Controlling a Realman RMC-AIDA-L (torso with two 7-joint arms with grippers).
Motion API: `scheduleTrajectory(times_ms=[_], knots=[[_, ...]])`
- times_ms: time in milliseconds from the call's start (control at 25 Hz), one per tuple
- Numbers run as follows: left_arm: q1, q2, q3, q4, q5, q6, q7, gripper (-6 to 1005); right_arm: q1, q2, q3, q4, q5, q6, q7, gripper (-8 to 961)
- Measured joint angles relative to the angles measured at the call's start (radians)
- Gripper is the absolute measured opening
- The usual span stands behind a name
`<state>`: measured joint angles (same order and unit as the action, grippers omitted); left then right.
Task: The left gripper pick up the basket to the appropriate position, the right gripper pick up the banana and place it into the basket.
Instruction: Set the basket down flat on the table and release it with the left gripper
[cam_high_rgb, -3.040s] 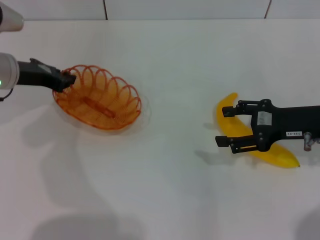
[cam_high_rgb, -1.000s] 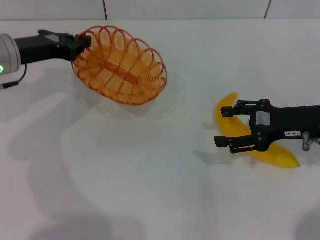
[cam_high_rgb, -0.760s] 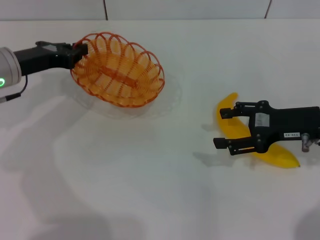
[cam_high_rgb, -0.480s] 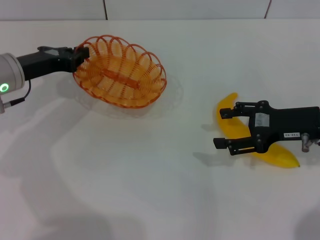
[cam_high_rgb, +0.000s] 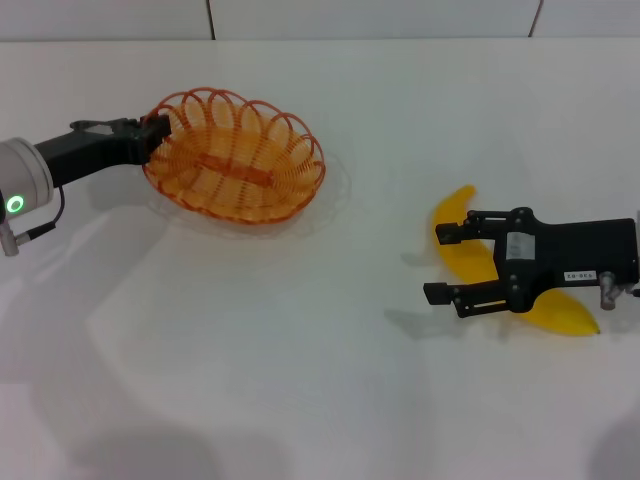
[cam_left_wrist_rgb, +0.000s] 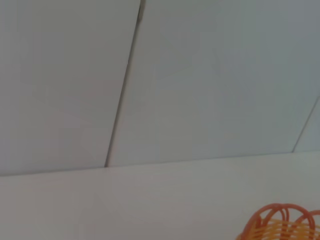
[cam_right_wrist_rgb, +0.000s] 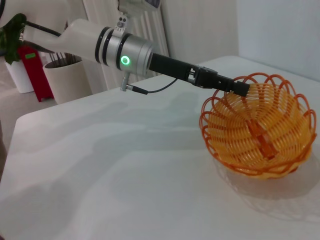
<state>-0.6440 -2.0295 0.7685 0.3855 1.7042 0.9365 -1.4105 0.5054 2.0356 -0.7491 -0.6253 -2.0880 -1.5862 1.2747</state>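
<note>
Your left gripper (cam_high_rgb: 150, 131) has its jaws pinched on the rim of the basket (cam_high_rgb: 235, 163), which is tipped up, far side of the worktop (cam_high_rgb: 300, 350). Your right gripper (cam_high_rgb: 447, 262) hangs over the banana (cam_high_rgb: 462, 240) with jaws wide open, holding nothing. It hides the banana's middle; only both ends show.

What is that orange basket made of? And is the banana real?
The basket looks woven from thin strands of wicker or plastic, with a looped rim; you can see the table through it. The banana is very smooth, bright and spotless, so it may be plastic, but I cannot be sure.
</note>
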Motion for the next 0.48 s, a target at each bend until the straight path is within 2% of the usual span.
scheduleTrajectory(times_ms=[480], knots=[[0.001,-0.001,0.003,-0.062,-0.064,-0.043,0.065,97,0.014,0.0,-0.029,0.023,0.0,0.026,0.002,860]])
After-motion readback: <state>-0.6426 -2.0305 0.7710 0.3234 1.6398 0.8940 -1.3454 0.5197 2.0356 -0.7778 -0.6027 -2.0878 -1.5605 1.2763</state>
